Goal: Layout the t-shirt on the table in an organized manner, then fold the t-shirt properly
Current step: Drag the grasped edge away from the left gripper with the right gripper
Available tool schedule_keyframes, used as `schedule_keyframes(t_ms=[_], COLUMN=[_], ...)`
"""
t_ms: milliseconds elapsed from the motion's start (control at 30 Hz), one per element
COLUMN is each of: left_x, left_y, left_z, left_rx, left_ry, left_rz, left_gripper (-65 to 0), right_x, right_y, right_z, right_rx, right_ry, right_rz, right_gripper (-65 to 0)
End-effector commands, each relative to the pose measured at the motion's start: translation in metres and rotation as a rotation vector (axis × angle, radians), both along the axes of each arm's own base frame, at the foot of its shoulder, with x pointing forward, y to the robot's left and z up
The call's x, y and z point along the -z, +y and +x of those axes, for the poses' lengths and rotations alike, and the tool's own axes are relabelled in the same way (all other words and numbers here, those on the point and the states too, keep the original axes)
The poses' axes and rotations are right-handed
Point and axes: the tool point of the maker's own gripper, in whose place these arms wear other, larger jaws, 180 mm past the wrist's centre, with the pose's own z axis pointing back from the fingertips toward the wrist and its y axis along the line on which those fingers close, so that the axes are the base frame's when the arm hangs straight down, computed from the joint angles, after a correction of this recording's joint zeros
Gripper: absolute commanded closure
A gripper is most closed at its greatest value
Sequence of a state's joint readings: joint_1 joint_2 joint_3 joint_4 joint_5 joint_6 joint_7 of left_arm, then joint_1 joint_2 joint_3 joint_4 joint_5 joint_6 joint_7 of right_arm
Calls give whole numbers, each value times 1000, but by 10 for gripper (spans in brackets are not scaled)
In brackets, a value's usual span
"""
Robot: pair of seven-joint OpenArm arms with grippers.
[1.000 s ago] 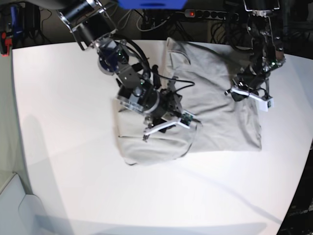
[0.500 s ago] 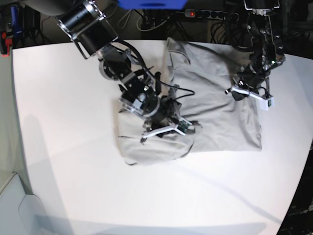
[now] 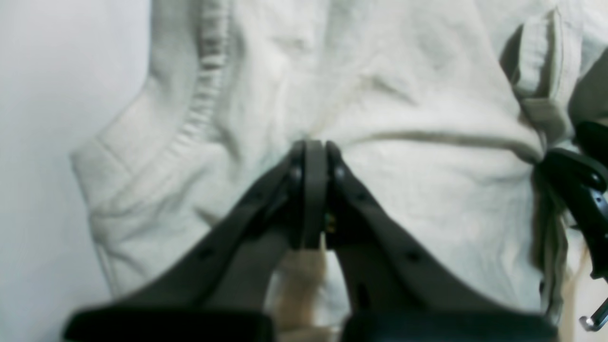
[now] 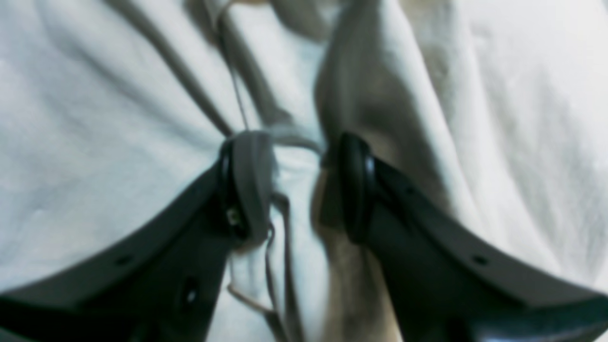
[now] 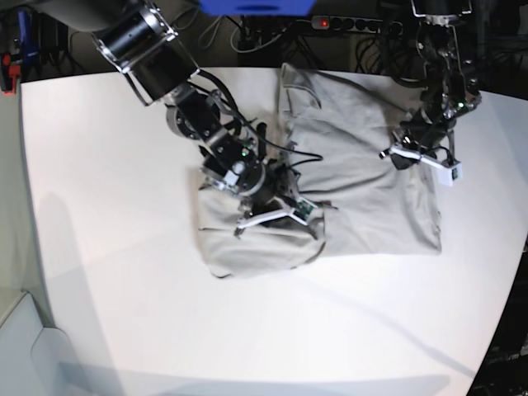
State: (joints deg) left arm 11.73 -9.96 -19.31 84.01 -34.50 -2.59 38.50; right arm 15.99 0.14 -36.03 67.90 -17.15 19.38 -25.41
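The t-shirt point(image 5: 355, 173) lies rumpled on the white tabletop point(image 5: 107, 272), spread across the upper middle of the base view, with one part bunched into a rounded heap toward 7 o'clock and the flatter body reaching out toward 3 o'clock. At the left of that view the right gripper point(image 5: 271, 216) comes in from 11 o'clock and presses down onto the bunched part. Its own camera shows the right gripper point(image 4: 294, 185) with jaws partly apart and a fold of pale cloth and a thin seam between them; the picture is too blurred to tell whether that fold is truly pinched. Farther right, the left gripper point(image 5: 421, 158) reaches down from 12 o'clock to the shirt's edge near 2 o'clock. In its wrist view the left gripper point(image 3: 314, 156) has its jaws pressed fully together with their tips on the cloth, where creases gather to a point, and a ribbed seam runs up toward 11 o'clock beside bare tabletop point(image 3: 42, 142).
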Motion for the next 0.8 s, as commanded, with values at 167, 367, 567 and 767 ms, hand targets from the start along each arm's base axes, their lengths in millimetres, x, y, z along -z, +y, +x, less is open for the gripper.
schedule_keyframes(t_ms=[167, 367, 567, 767], left_x=[15, 15, 13, 13], left_y=[8, 8, 9, 8], left_z=[-17, -18, -17, -17], left_rx=[-11, -12, -11, -12], left_ry=[93, 95, 90, 89], left_rz=[30, 30, 33, 32], left_gripper=[-6, -6, -5, -5], right_x=[-50, -109, -164, -163], right_y=[13, -27, -143, -295], right_z=[21, 44, 78, 70], right_rx=[3, 145, 468, 880], right_ry=[-124, -254, -399, -434], right_rz=[73, 184, 252, 261], right_gripper=[0, 0, 0, 0])
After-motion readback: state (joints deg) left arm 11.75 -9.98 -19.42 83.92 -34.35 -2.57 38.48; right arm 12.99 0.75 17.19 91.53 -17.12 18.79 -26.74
